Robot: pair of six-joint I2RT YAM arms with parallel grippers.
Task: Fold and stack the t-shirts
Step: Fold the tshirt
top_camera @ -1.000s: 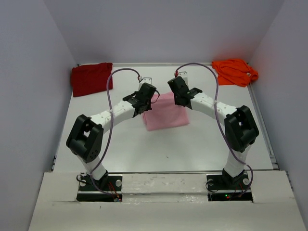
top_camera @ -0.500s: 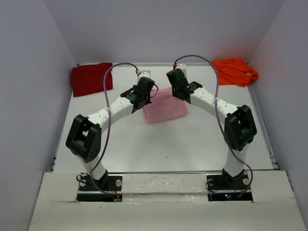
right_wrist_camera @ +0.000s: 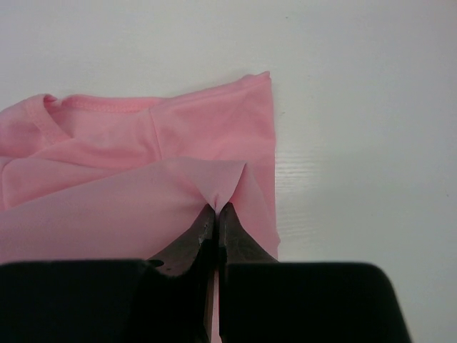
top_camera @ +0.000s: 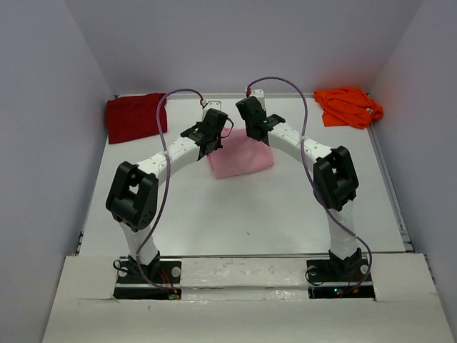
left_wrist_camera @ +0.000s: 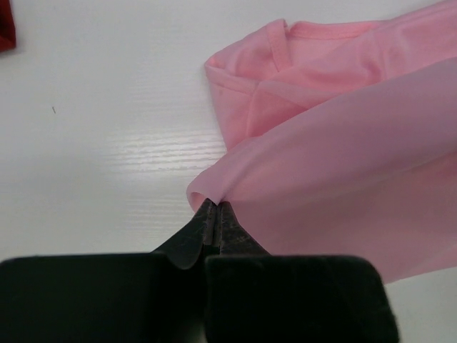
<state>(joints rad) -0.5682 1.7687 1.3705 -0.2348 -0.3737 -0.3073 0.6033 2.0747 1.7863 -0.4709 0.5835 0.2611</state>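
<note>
The light pink t-shirt (top_camera: 239,157) lies partly folded at the middle of the white table. My left gripper (top_camera: 213,133) is shut on its left lifted edge (left_wrist_camera: 214,191). My right gripper (top_camera: 253,123) is shut on its right lifted edge (right_wrist_camera: 218,187). Both hold the upper layer over the lower layer, whose collar (left_wrist_camera: 314,30) shows beyond, also in the right wrist view (right_wrist_camera: 53,107). The dark red t-shirt (top_camera: 134,116) lies folded at the back left. The bright orange t-shirt (top_camera: 348,106) lies crumpled at the back right.
White walls enclose the table (top_camera: 250,214) on three sides. A raised rim (top_camera: 389,186) runs along the right edge. Both arm cables (top_camera: 285,82) arch over the back of the table.
Both grippers have moved away from the arm bases toward the back of the table, carrying the pink edge over the rest of the shirt. The folded shape is shorter now.
</note>
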